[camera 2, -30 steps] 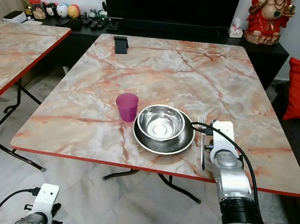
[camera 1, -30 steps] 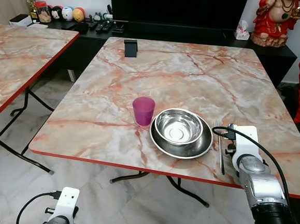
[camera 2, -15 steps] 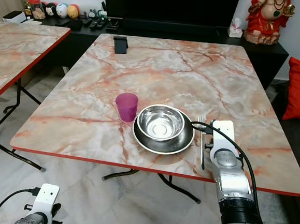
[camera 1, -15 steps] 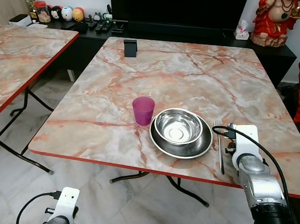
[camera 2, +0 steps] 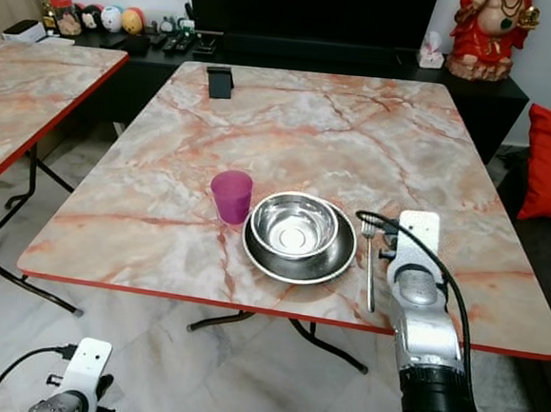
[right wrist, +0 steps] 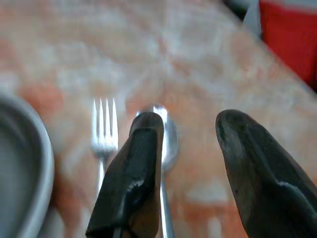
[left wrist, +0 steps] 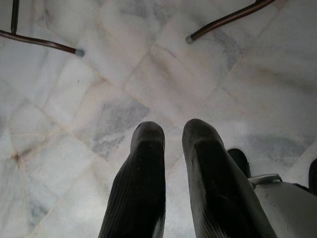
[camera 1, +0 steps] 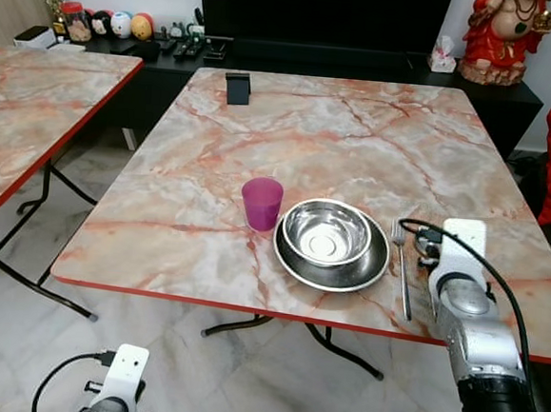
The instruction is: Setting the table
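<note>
The right pincer (right wrist: 185, 163) hangs just above the near right part of the pink-veined marble table (camera 1: 310, 132) with its two black fingers (right wrist: 131, 168) spread apart and nothing between them. Directly under it lies a silver metal spoon (right wrist: 166, 144), its bowl showing past the inner finger, and just beside that a silver metal fork (camera 1: 402, 273) lies with its tines pointing away from the robot. To the fork's left, touching nothing but close by, sits a shiny steel bowl (camera 1: 327, 232) nested in a round steel plate (camera 1: 371, 269), and just beyond the plate's left rim stands a small purple plastic cup (camera 1: 261, 203). Further out, a small black stand (camera 1: 237, 88) is near the far edge of the table, a second marble table (camera 1: 35, 101) stands off to the left, and a red figurine (camera 1: 503, 38) sits on the dark cabinet behind. The left pincer (left wrist: 173, 144) hangs idle low over the pale tiled floor (left wrist: 74, 109), fingers only a little apart and holding nothing. Judging by the layout, one place setting looks essentially complete: plate, bowl, cup, fork and spoon are all down, with perhaps only straightening left, or the arm drawing clear.
</note>
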You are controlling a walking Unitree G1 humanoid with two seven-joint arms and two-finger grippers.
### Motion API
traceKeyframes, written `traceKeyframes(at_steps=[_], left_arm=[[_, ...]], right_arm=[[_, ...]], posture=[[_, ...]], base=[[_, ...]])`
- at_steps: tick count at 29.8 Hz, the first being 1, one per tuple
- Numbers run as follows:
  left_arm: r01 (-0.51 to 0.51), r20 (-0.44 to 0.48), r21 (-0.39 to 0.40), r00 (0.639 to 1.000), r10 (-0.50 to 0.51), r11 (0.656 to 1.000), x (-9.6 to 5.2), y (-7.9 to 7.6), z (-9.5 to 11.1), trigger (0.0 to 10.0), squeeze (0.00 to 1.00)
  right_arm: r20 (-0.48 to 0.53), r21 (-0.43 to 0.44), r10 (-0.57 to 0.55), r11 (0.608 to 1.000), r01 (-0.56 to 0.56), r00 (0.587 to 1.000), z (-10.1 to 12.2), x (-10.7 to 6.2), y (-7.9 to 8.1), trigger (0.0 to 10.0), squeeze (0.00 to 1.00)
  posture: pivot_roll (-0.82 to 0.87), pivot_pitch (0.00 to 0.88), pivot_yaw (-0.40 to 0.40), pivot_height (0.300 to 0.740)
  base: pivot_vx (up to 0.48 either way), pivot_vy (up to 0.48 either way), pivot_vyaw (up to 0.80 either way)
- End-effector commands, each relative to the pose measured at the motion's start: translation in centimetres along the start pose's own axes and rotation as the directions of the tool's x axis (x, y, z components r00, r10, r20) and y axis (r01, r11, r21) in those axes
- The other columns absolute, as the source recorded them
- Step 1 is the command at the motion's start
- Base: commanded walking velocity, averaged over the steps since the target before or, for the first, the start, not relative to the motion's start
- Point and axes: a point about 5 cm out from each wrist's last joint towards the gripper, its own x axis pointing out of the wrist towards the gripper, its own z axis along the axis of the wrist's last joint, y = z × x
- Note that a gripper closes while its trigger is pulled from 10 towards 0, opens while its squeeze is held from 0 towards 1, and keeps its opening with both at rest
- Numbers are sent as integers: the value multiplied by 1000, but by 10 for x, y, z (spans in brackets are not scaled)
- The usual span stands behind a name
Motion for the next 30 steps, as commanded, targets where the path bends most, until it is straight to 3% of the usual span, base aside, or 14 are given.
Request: traceKeyframes(at_steps=[1, 4, 7, 11, 21, 30], left_arm=[[3, -17, 11, 1000, -3, 1000, -1, 2, -5, 10000, 0], [3, -6, 6, 1000, -3, 1000, -1, 2, -5, 10000, 0], [4, -5, 7, 1000, -4, 1000, -2, 3, -5, 10000, 0], [0, -4, 12, 1000, 0, 1000, -2, 3, -6, 10000, 0], [3, 1, 9, 1000, -3, 1000, -3, 2, -7, 10000, 0], [-24, -14, -49, 1000, 23, 998, -5, 7, -14, 10000, 0]], right_arm=[[134, 67, -30, 998, 21, 990, 19, -5, -4, 10000, 0], [274, 84, -65, 996, 43, 959, 27, -17, -9, 10000, 0], [310, 106, -78, 993, 47, 948, 24, -23, -10, 10000, 0], [354, 60, -47, 998, 27, 934, 13, -37, -8, 10000, 0], [406, 5, -2, 1000, 0, 914, 13, -45, -22, 10000, 0], [372, 0, 6, 1000, -6, 928, -7, -61, -23, 10000, 0]], posture=[[-4, 0, 46, 740], [-9, 0, 48, 740], [-12, 0, 47, 740], [-10, 0, 42, 740], [-24, 0, 41, 740], [-49, 0, 33, 740]], base=[[0, 0, 0], [0, 0, 0], [0, 0, 0], [0, 0, 0], [0, 0, 0], [0, 0, 0]])
